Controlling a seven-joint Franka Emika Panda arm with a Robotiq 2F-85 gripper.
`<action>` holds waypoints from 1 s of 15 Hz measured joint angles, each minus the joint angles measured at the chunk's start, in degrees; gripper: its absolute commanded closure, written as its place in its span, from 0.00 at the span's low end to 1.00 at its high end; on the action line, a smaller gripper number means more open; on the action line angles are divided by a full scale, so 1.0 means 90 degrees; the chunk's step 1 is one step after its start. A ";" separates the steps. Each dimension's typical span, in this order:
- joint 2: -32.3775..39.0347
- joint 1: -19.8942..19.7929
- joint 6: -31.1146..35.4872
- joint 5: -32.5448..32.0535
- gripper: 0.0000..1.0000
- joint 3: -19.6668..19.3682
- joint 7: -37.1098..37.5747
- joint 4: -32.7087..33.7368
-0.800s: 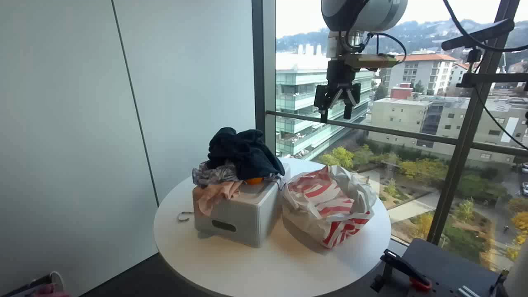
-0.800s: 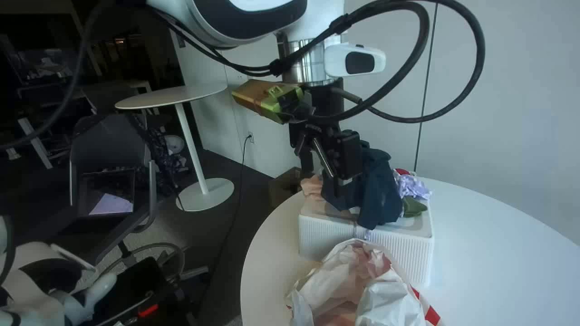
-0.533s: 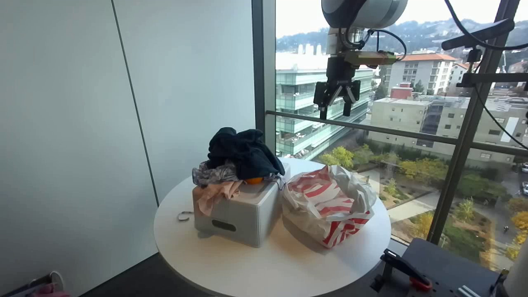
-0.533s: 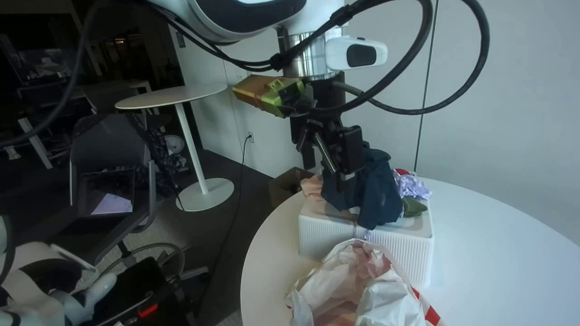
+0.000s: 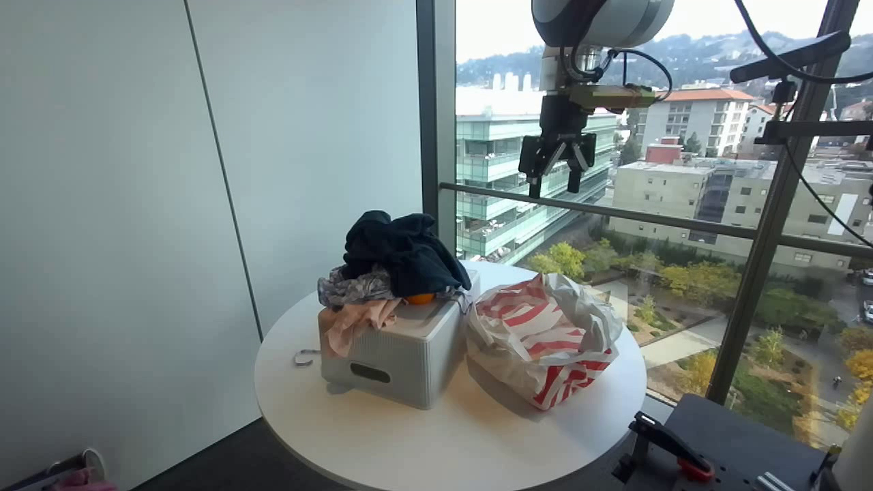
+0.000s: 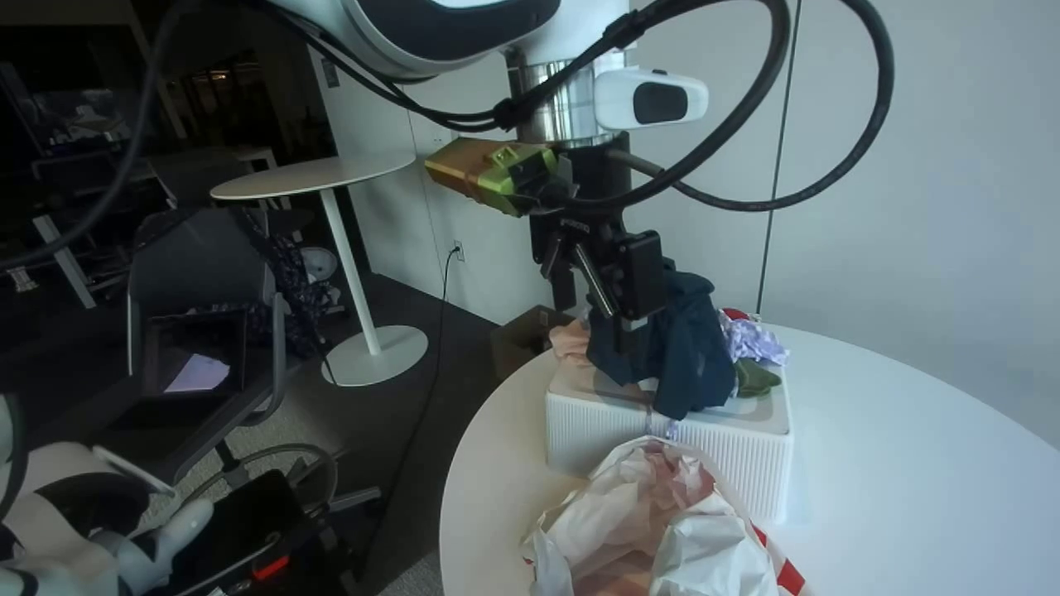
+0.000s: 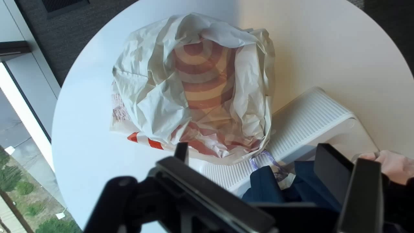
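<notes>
My gripper (image 5: 554, 191) hangs open above the round table, with nothing between its fingers, as both exterior views show. A dark navy cloth (image 5: 406, 249) lies heaped on a white ribbed box (image 5: 409, 375). In the wrist view, part of this cloth (image 7: 263, 184) shows below the parted gripper (image 7: 254, 147), but I see no contact. Beside the box stands a crumpled white plastic bag (image 7: 161, 106) with red stripes, its mouth open upward. Peach cloth (image 5: 358, 320), grey patterned cloth (image 5: 354, 286) and an orange item (image 5: 419, 299) also lie on the box, partly covered.
Lilac cloth (image 6: 754, 341) and a green item (image 6: 755, 378) sit at the box's far end. A small strap (image 5: 305, 357) lies on the white table (image 5: 464, 450). Windows and a wall border the table. A dark platform (image 5: 736, 436) with a clamp stands nearby.
My gripper has risen slightly since the earliest frames and has hardly moved over the last half second. The cloths, box and bag have stayed in place.
</notes>
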 measured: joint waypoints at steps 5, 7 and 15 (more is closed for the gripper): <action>0.0296 0.0289 0.0220 0.0150 0.00 0.0372 0.0158 0.0424; 0.0590 0.0473 0.0246 0.0149 0.00 0.0653 0.0365 0.0966; 0.2513 0.0862 0.0215 0.0114 0.00 0.1047 0.0343 0.3237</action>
